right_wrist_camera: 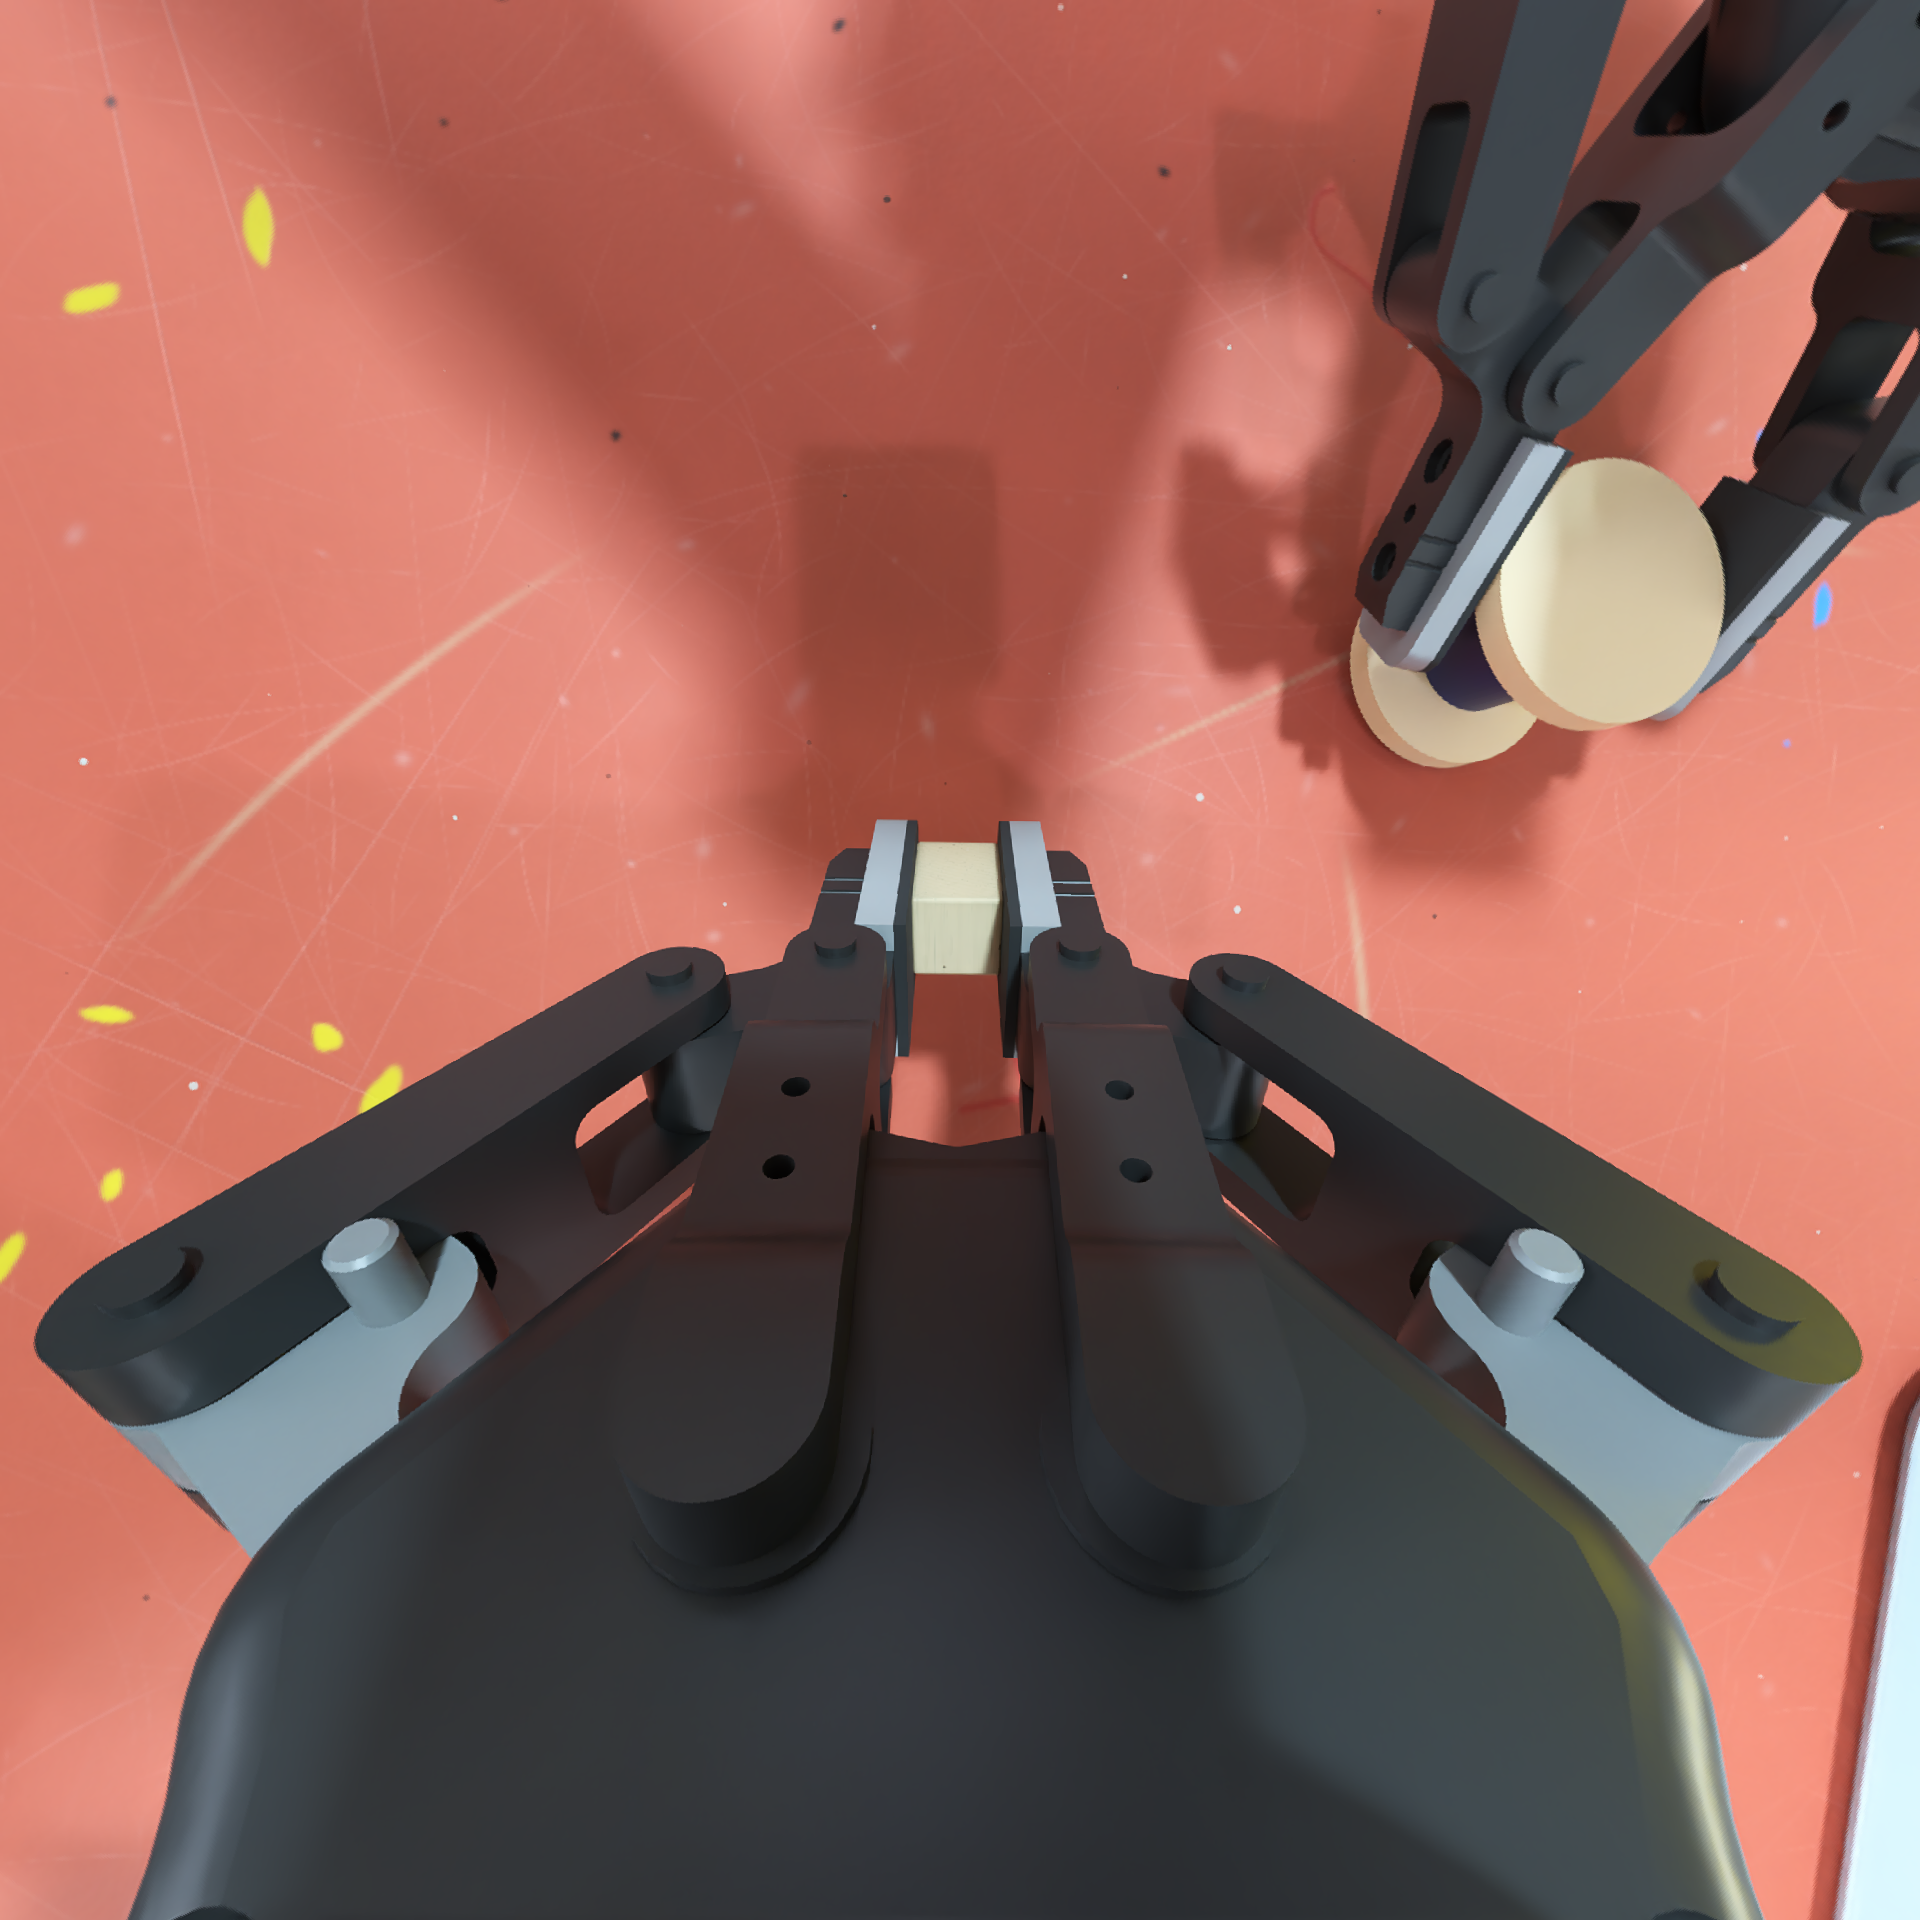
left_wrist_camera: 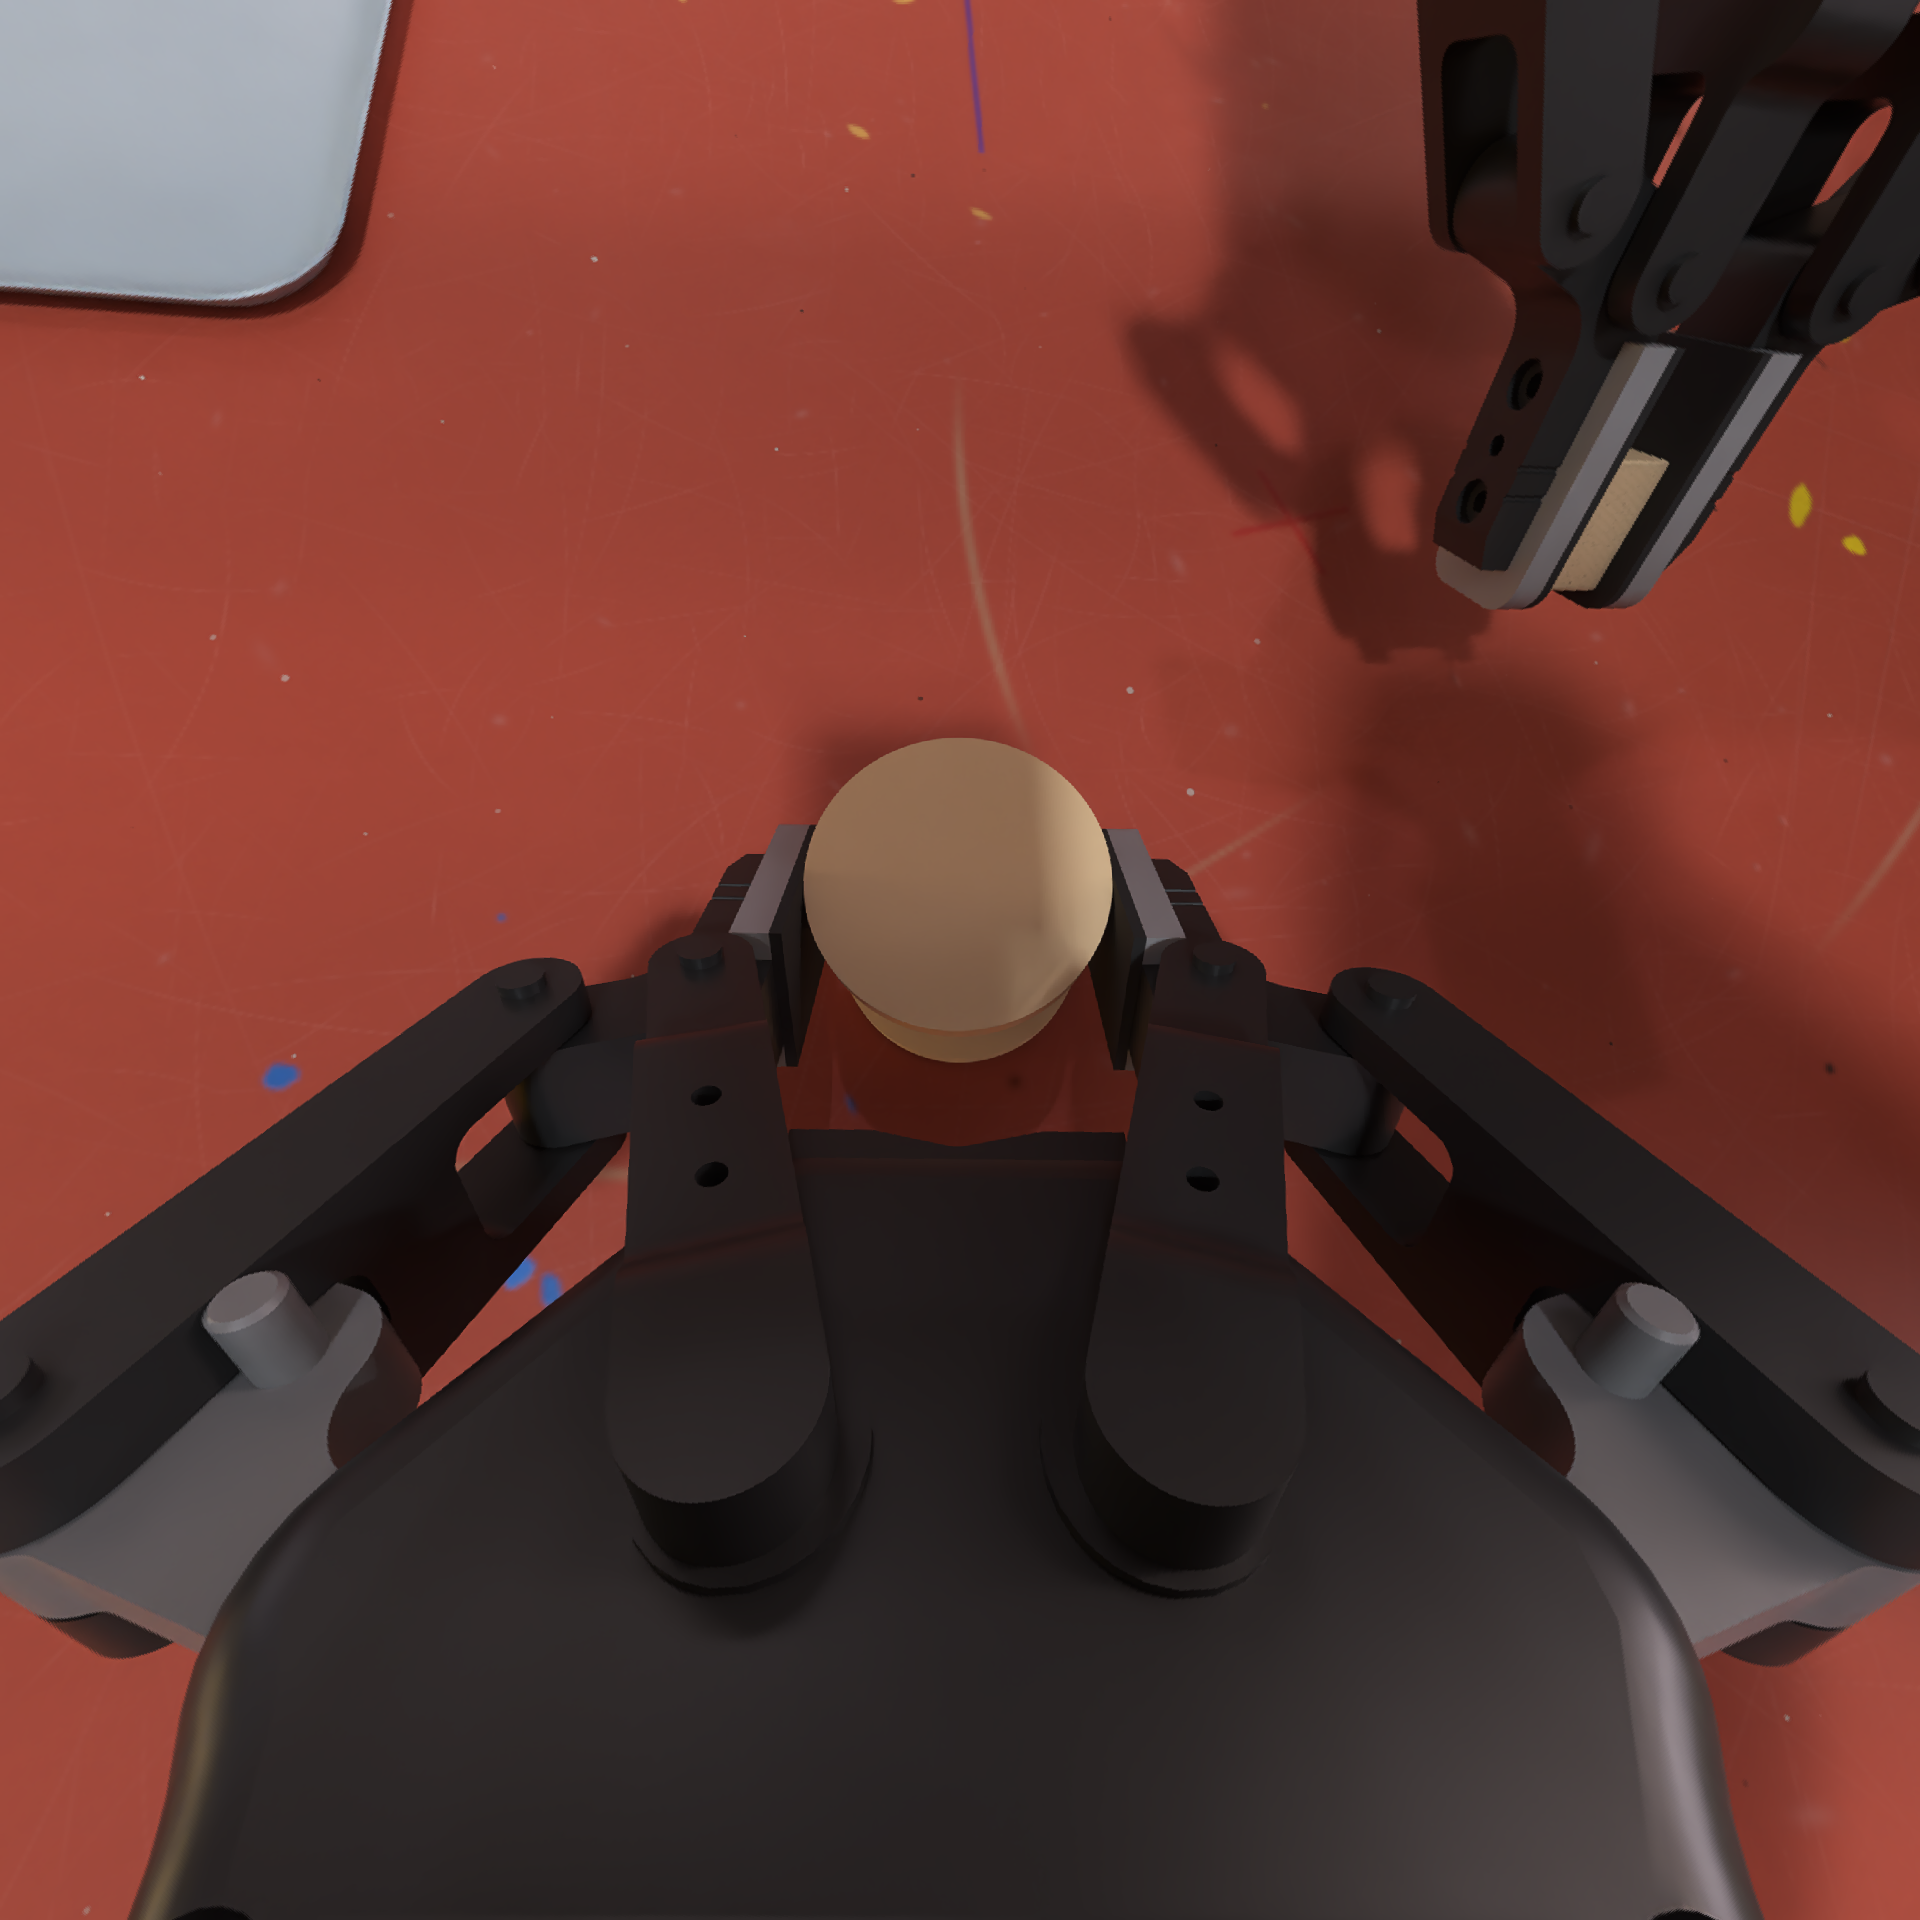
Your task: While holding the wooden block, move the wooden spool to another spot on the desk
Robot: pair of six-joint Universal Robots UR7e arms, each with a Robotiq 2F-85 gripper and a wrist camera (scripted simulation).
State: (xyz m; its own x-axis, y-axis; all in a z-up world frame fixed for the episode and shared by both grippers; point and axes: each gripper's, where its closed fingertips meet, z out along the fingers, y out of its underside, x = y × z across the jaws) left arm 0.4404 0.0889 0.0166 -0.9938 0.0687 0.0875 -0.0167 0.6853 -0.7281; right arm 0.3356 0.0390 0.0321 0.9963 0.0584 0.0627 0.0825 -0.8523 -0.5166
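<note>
My left gripper [left_wrist_camera: 957, 894] is shut on the wooden spool [left_wrist_camera: 957, 883], pads on the sides of its round top flange. In the right wrist view the spool [right_wrist_camera: 1610, 592] shows two pale flanges and a dark wound core, its lower flange [right_wrist_camera: 1444, 717] at the desk surface, held by the left gripper [right_wrist_camera: 1590, 623]. My right gripper [right_wrist_camera: 956, 894] is shut on the small wooden block [right_wrist_camera: 956, 909] and holds it above the red desk. In the left wrist view the right gripper [left_wrist_camera: 1590, 540] shows at upper right with the block [left_wrist_camera: 1616, 520] between its pads.
The red desk [left_wrist_camera: 623, 520] is scratched and flecked with yellow and blue paint. A pale grey flat slab with rounded corners [left_wrist_camera: 177, 145] lies at the upper left of the left wrist view; its edge [right_wrist_camera: 1886, 1662] shows at the right wrist view's lower right.
</note>
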